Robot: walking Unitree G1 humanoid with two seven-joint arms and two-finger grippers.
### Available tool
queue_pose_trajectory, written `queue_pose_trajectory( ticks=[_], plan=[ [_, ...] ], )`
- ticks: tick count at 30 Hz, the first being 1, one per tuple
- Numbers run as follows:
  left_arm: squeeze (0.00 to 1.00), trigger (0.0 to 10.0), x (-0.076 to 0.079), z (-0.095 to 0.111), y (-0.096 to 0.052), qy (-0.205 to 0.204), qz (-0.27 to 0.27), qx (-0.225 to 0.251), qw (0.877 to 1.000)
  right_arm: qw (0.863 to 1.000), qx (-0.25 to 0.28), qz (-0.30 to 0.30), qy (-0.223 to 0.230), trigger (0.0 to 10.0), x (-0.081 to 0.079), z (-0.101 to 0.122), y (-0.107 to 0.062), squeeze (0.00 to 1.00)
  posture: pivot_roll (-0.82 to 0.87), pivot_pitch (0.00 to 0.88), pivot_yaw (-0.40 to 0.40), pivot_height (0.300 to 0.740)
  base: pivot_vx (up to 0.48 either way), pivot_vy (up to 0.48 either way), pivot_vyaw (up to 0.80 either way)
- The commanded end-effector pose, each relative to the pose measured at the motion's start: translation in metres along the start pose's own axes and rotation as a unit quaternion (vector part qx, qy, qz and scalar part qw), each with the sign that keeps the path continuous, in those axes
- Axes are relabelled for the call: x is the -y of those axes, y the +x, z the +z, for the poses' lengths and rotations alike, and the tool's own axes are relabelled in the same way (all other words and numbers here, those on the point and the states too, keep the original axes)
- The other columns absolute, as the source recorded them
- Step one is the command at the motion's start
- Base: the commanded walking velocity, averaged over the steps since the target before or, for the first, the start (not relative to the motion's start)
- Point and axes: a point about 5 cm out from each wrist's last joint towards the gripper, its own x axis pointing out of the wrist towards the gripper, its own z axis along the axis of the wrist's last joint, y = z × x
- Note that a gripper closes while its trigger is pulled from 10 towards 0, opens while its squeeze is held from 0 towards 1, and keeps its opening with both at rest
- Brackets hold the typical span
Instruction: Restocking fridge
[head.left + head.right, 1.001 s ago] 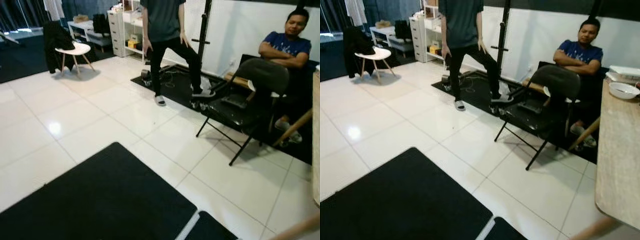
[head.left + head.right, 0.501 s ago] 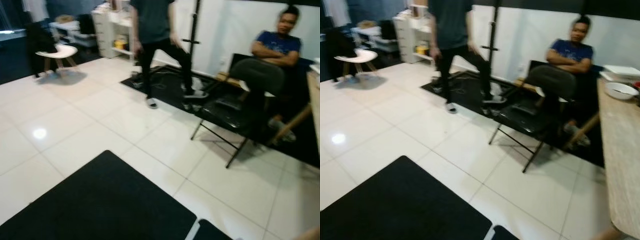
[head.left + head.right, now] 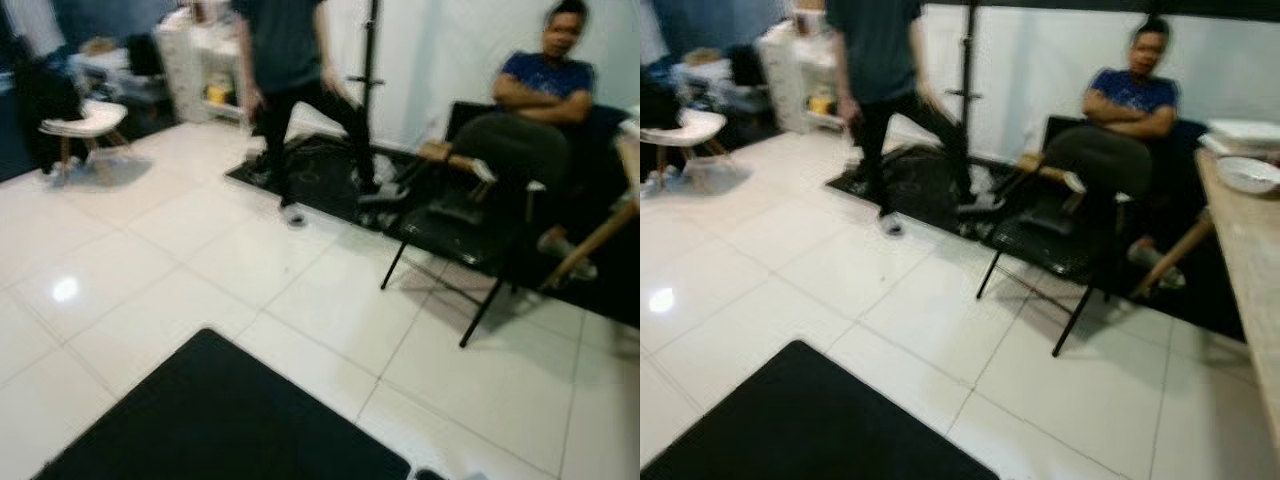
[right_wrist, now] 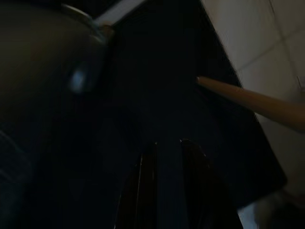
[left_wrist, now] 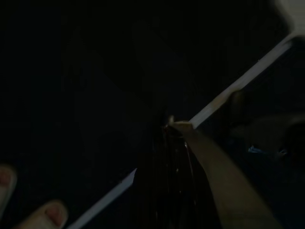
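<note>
Both arms hang low over the dark floor mat. In the dim left wrist view my left gripper (image 5: 167,143) is a dark shape over the mat, beside a pale wooden leg (image 5: 219,176). In the right wrist view my right gripper (image 4: 169,157) has its two black fingers close together with nothing between them, above the mat and near a wooden leg (image 4: 257,102). A light wooden table (image 3: 1255,270) runs along the right edge, with a white bowl (image 3: 1250,173) on it.
A black folding chair (image 3: 480,210) stands ahead right on the white tiles. A person (image 3: 540,90) sits behind it; another person (image 3: 285,60) stands by a black pole (image 3: 372,60). A black mat (image 3: 230,420) lies at my feet. A white chair (image 3: 75,120) stands far left.
The whole view has swung right and blurred, so the camera moved. The white chair and standing person drifted left in frame. The grippers' earlier state is not shown.
</note>
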Motion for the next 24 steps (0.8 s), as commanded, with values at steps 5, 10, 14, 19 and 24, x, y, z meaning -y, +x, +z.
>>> queue_pose_trajectory(
  ticks=[5,10,14,19,24],
  plan=[
    [0.00,10.0,-0.0032,-0.0087,-0.0018,0.000,0.005,-0.012,1.000,1.000,0.002,0.000,0.002,10.0,-0.0008,0.0027,0.0001,0.00,-0.08,0.000,0.003,0.740,0.290,0.000,-0.79],
    [0.00,10.0,-0.0033,-0.0086,-0.0018,0.001,0.005,-0.012,1.000,1.000,0.002,0.000,0.001,10.0,-0.0009,0.0027,0.0001,0.00,-0.08,0.000,0.003,0.740,0.289,0.000,-0.79],
    [0.00,10.0,-0.0031,-0.0085,-0.0017,0.001,0.005,-0.012,1.000,1.000,0.003,-0.001,0.000,10.0,-0.0007,0.0029,0.0001,0.00,-0.08,0.000,0.003,0.740,0.290,0.000,-0.79],
    [0.00,10.0,-0.0021,-0.0080,-0.0015,0.002,0.004,-0.011,1.000,1.000,0.007,-0.005,0.001,10.0,-0.0005,0.0031,0.0001,0.00,-0.08,0.000,-0.001,0.740,0.290,0.000,-0.17],
    [0.00,10.0,-0.0010,-0.0074,-0.0012,0.003,0.002,-0.010,1.000,1.000,0.013,-0.006,0.007,10.0,-0.0004,0.0038,0.0001,0.00,-0.08,0.000,-0.002,0.740,0.292,0.000,0.00]
  ],
)
